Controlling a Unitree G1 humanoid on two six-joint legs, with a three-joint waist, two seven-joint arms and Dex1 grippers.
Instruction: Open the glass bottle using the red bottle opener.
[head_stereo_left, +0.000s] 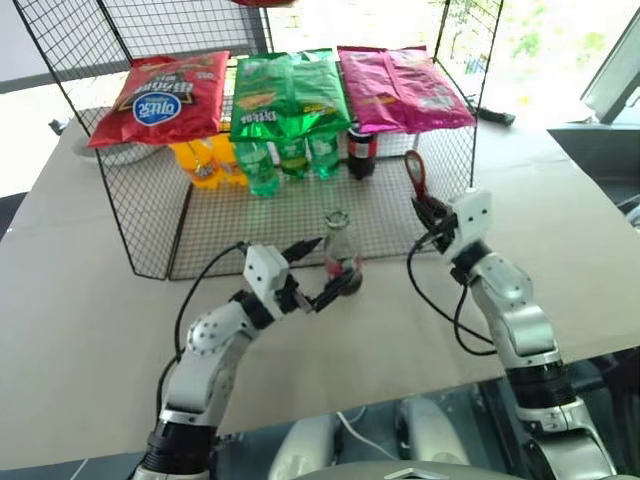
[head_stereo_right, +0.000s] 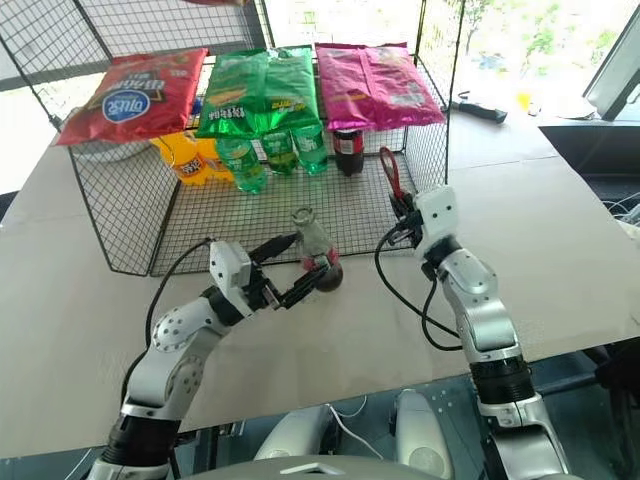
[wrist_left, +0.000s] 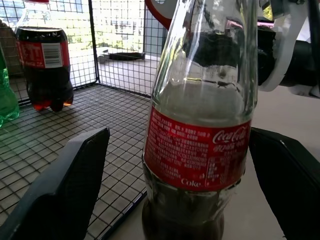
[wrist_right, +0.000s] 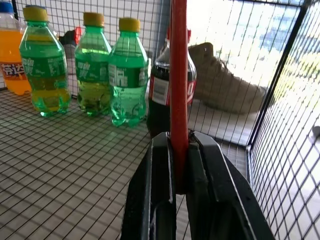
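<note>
The glass bottle (head_stereo_left: 338, 248) stands upright by the front edge of the wire rack's mesh floor (head_stereo_left: 250, 225). It holds dark cola low down and wears a red label (wrist_left: 197, 147). My left gripper (head_stereo_left: 335, 266) is open, with one black finger (wrist_left: 67, 182) on each side of the bottle's lower body; a gap shows beside that finger. To the right, my right gripper (head_stereo_left: 424, 208) is shut on the narrow handle of the red bottle opener (head_stereo_left: 414, 172). The opener's loop head points up, in front of the rack's right wall. In the right wrist view the opener (wrist_right: 178, 75) rises from between the shut fingers (wrist_right: 160, 190).
Inside the rack stand three green plastic bottles (head_stereo_left: 285, 160), orange bottles (head_stereo_left: 200, 160) and a squat dark bottle with a red cap (head_stereo_left: 361, 150). Red (head_stereo_left: 160, 95), green (head_stereo_left: 290, 90) and pink (head_stereo_left: 400, 85) snack bags lie on the rack's top. A black object (head_stereo_left: 495, 115) lies far right.
</note>
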